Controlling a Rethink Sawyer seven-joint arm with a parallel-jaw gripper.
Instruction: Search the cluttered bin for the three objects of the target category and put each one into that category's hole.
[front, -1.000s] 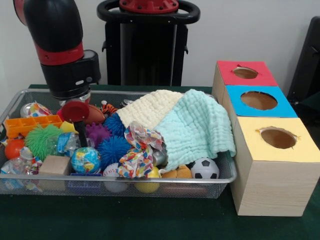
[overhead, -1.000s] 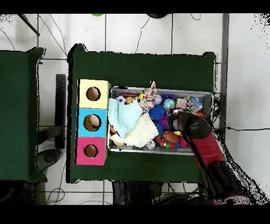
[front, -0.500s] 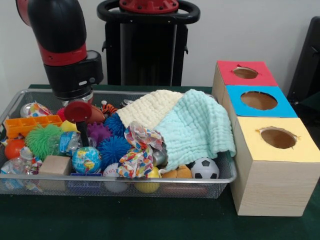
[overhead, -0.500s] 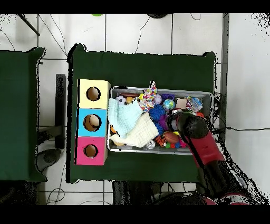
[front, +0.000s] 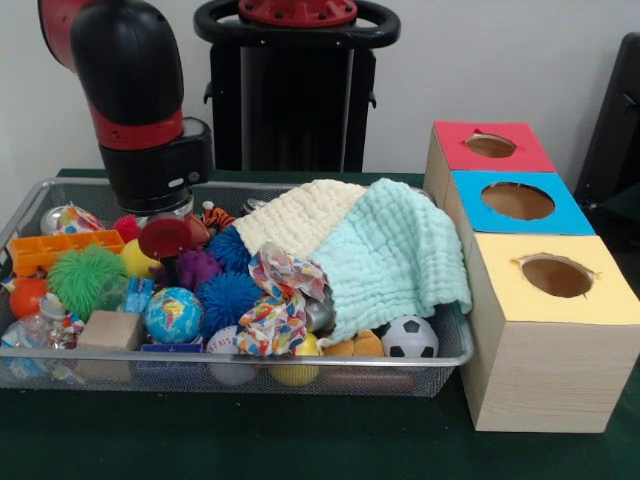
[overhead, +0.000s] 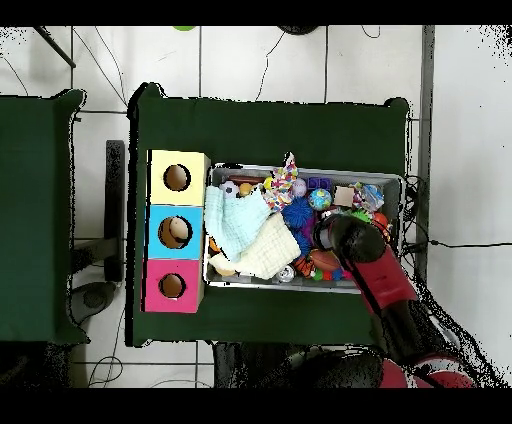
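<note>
A wire mesh bin (front: 455, 352) holds a heap of toys. Among them are a green spiky ball (front: 83, 281), a purple spiky ball (front: 197, 267), blue spiky balls (front: 227, 297), a globe ball (front: 172, 314) and a soccer ball (front: 409, 338). My gripper (front: 168, 243) hangs from the red and black arm, low in the bin's left half, its red round part just above the purple spiky ball. Its tip is partly buried among the toys. Three boxes with round holes stand beside the bin: red (front: 490, 146), blue (front: 517, 201) and yellow (front: 556, 276). From overhead the arm (overhead: 365, 262) covers the bin's right part.
A cream cloth (front: 297, 215) and a mint cloth (front: 395, 255) lie over the bin's right half, hiding what is beneath. A patterned rag (front: 275, 300), a wooden block (front: 110, 330) and an orange tray (front: 62, 249) fill the left. The table is dark green.
The arm has shifted right in the front view and sunk lower. The gripper's dark tip, visible earlier above the globe ball, is now partly hidden among the toys.
</note>
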